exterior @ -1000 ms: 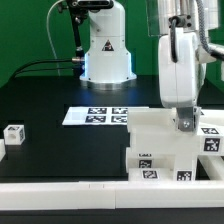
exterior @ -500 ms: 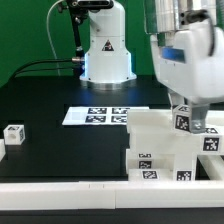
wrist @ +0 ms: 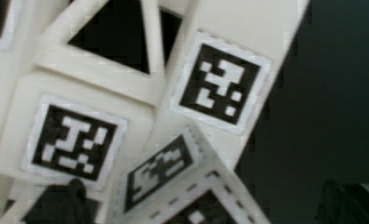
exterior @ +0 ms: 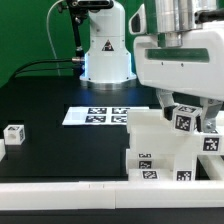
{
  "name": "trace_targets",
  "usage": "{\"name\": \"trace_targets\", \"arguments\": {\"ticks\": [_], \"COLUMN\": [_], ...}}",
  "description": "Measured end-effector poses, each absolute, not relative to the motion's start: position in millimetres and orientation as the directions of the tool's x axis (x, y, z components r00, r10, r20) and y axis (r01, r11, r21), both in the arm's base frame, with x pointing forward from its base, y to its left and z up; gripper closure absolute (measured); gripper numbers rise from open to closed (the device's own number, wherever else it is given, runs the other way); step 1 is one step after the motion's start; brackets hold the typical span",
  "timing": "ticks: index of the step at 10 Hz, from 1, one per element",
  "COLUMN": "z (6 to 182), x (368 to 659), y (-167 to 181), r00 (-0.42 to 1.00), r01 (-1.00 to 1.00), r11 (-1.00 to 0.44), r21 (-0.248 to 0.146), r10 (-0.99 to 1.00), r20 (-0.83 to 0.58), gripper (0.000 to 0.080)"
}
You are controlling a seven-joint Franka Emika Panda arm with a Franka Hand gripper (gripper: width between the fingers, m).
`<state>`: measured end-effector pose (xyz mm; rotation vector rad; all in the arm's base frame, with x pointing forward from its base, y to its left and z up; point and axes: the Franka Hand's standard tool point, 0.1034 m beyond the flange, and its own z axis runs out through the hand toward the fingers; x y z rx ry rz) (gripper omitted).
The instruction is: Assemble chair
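Sitting far over on the exterior view's left, a small white block (exterior: pixel 14 133) with a black-and-white tag rests alone on the black table (exterior: pixel 60 150). Next comes the marker board (exterior: pixel 98 116), lying flat near the middle of the table, in front of the round white robot base (exterior: pixel 105 50). On the exterior view's right stands the chair (exterior: pixel 165 150), a big chunky pile of white blocks with tags on its sides. It sits close to the long white rail (exterior: pixel 60 190) at the front edge. The gripper (exterior: pixel 192 122) hangs over the top of the chair, under the wide white arm. A small tagged white piece (exterior: pixel 184 118) shows right there at the fingers, but the fingers are apart. Up close, the wrist view shows white chair bars (wrist: pixel 110 90) with several tags, tilted against the dark table, and two dark fingertips (wrist: pixel 60 203) near the edge.
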<state>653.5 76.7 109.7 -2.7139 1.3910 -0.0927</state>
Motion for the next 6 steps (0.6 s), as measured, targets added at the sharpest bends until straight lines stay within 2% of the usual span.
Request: {"name": "trace_targets", "arguments": {"ticks": [1, 3, 4, 5, 6], "z": [109.6, 109.8, 109.7, 109.4, 109.1], "x": [654.4, 655.1, 655.1, 655.0, 655.0], "y": [75.1, 73.7, 73.6, 73.7, 73.1], "r00": [0.676, 0.662, 0.658, 0.617, 0.520], "r01": [-0.731, -0.743, -0.747, -0.781, -0.849], "r11": [-0.676, -0.662, -0.658, -0.617, -0.519], "r21": [-0.094, -0.096, -0.096, -0.097, -0.095], "r10": [-0.736, -0.749, -0.752, -0.786, -0.854], "r20": [0.039, 0.041, 0.040, 0.034, 0.019], "gripper": [0.0151, 0.0418, 0.0418, 0.0534, 0.0534]}}
